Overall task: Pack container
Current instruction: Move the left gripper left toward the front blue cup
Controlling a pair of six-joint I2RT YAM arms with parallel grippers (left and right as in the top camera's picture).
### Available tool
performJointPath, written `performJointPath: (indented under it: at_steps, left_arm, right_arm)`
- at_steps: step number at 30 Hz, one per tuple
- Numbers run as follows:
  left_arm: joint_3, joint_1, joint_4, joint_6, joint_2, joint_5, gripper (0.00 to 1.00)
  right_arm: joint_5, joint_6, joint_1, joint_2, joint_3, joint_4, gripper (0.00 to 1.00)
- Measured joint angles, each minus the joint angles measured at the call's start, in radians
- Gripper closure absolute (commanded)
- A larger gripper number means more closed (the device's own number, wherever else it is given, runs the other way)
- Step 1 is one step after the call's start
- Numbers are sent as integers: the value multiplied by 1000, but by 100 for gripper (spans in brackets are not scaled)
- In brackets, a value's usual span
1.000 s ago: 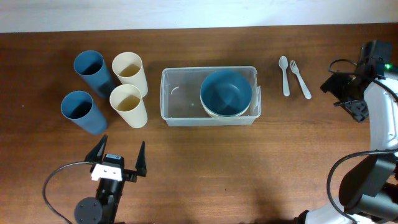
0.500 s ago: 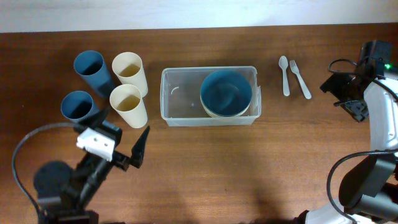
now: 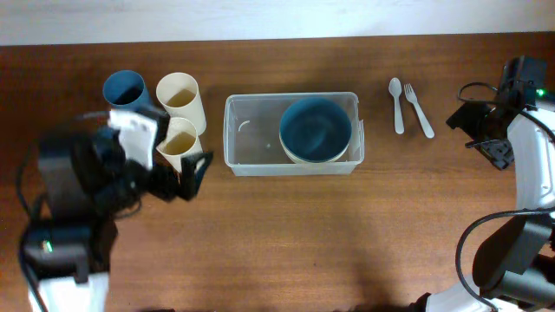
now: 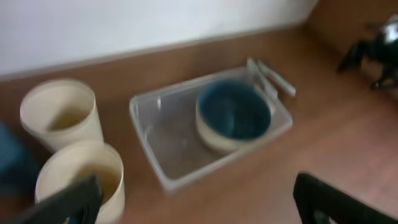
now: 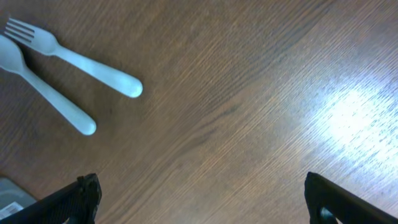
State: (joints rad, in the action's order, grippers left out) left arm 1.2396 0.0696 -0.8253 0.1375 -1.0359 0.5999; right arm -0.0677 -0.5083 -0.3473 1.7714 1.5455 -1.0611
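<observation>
Clear rectangular plastic container (image 3: 251,143) at mid-table, a round blue bowl (image 3: 315,128) in its right half.
Left gripper (image 4: 196,180) and right gripper (image 5: 199,180) both gape wide, empty. The left hangs beside a tall cream plastic cup (image 4: 79,174); best straddle its rim squarely, then carry it to the container's bare left side.

A dark reddish-brown wooden table (image 3: 286,234) with a fine, streaky grain fills nearly the whole overhead view. Along its far edge runs a plain white wall (image 3: 260,17), which shows as a narrow pale strip from above and as a broad blank surface in the left wrist view. A soft whitish glare patch (image 5: 351,112) lies on the smooth wood in the right wrist view
</observation>
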Motion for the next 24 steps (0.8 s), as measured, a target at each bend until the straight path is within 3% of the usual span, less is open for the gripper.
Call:
performJointPath:
  at_steps: [8,13,18,24]
  left_arm:
    - [331,-68,-341,-4,-316,-126,0]
    - [386,-118,-353,-4,-433,-235,0]
    - [386,-126,-353,-10,-461,-245,0]
    - [402,-103,-328,-198,-461,-406,0]
  right_arm:
    - [0,0,0,0,0,0,1]
    - [0,0,0,0,0,0,1]
    - [0,0,0,0,0,0,1]
    - [0,0,0,0,0,0,1]
